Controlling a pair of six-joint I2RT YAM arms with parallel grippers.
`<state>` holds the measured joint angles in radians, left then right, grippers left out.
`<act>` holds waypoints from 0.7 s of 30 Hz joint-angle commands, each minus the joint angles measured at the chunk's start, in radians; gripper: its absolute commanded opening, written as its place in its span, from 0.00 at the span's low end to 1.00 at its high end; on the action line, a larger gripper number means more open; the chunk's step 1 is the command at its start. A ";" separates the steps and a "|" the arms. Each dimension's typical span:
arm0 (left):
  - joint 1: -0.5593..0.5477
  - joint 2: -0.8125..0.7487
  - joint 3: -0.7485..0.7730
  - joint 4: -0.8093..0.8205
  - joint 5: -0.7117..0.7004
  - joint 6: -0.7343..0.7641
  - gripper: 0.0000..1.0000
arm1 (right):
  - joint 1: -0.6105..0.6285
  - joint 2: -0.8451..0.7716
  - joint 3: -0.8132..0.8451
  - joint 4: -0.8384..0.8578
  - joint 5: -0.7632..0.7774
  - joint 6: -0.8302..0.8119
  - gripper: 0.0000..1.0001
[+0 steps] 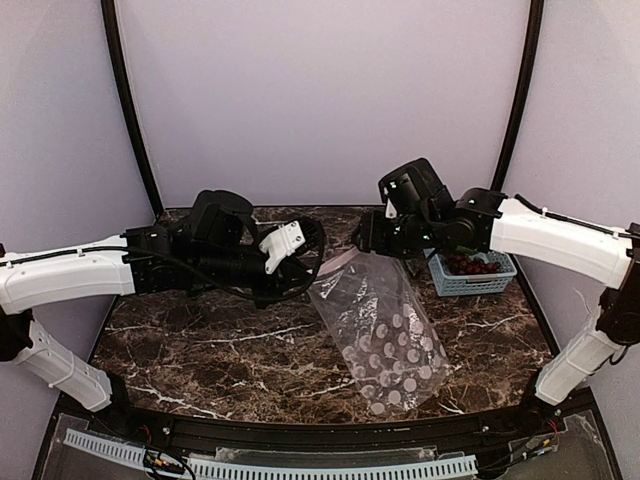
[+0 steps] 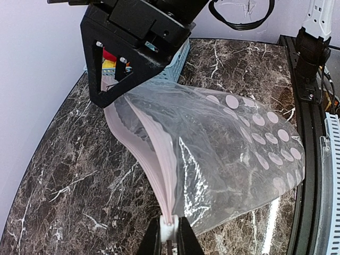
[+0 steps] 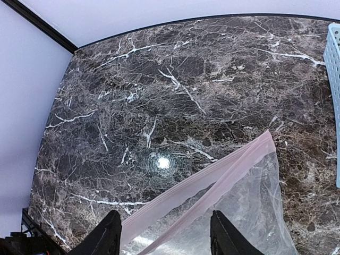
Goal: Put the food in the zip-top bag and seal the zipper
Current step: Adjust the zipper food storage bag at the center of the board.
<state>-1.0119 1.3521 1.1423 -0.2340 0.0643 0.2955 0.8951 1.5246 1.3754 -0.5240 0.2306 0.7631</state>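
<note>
The clear dotted zip-top bag [image 1: 385, 330] lies on the marble table, its mouth end lifted toward the two grippers. My left gripper [image 2: 169, 240] is shut on the near end of the whitish-pink zipper [image 2: 154, 154]. My right gripper [image 3: 167, 236] is open, its jaws astride the zipper's other end [image 3: 212, 178], where the two strips stand a little apart. It also shows in the top view [image 1: 368, 240], as does the left gripper [image 1: 300, 268]. No food shows in the bag. Dark grapes [image 1: 470, 263] and red and yellow pieces [image 2: 109, 57] sit in the basket.
The light-blue slatted basket [image 1: 478, 280] stands at the back right, just behind the right gripper, and shows in the left wrist view [image 2: 179, 57] and the right wrist view [image 3: 334, 106]. The right arm's base [image 2: 311, 58] stands at the table's near edge.
</note>
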 commanded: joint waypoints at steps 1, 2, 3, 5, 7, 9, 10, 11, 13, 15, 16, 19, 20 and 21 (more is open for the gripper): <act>-0.009 0.002 -0.007 -0.017 -0.028 0.012 0.01 | 0.011 0.011 0.023 0.020 -0.039 0.005 0.58; -0.009 0.003 -0.007 -0.016 -0.032 0.011 0.01 | 0.011 0.011 0.024 0.019 -0.042 0.005 0.59; -0.009 0.003 -0.007 -0.017 -0.036 0.012 0.01 | 0.011 0.012 0.022 0.019 -0.046 0.008 0.59; -0.010 0.003 -0.007 -0.017 -0.040 0.012 0.01 | 0.011 0.016 0.021 0.020 -0.051 0.011 0.59; -0.011 0.004 -0.007 -0.017 -0.042 0.014 0.01 | 0.011 0.022 0.023 0.020 -0.065 0.014 0.59; -0.013 0.006 -0.006 -0.018 -0.045 0.015 0.01 | 0.011 0.030 0.029 0.024 -0.086 0.015 0.58; -0.014 0.007 -0.006 -0.020 -0.046 0.014 0.01 | 0.011 0.034 0.031 0.026 -0.091 0.017 0.56; -0.014 0.007 -0.007 -0.020 -0.047 0.015 0.01 | 0.011 0.039 0.033 0.027 -0.095 0.017 0.54; -0.015 0.007 -0.007 -0.019 -0.049 0.014 0.01 | 0.011 0.046 0.034 0.033 -0.109 0.020 0.50; -0.016 0.009 -0.007 -0.019 -0.051 0.016 0.01 | 0.011 0.048 0.034 0.042 -0.124 0.023 0.45; -0.017 0.009 -0.007 -0.019 -0.052 0.016 0.01 | 0.011 0.048 0.033 0.048 -0.134 0.025 0.42; -0.020 0.011 -0.007 -0.021 -0.083 0.020 0.01 | 0.011 0.047 0.034 0.060 -0.169 0.032 0.44; -0.020 0.013 -0.007 -0.023 -0.103 0.021 0.01 | 0.011 0.044 0.033 0.062 -0.178 0.033 0.45; -0.020 0.014 -0.006 -0.025 -0.110 0.024 0.01 | 0.011 0.040 0.031 0.065 -0.185 0.035 0.45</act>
<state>-1.0252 1.3613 1.1423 -0.2356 0.0086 0.3042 0.8967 1.5635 1.3819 -0.4988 0.0994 0.7868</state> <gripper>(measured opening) 0.080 0.442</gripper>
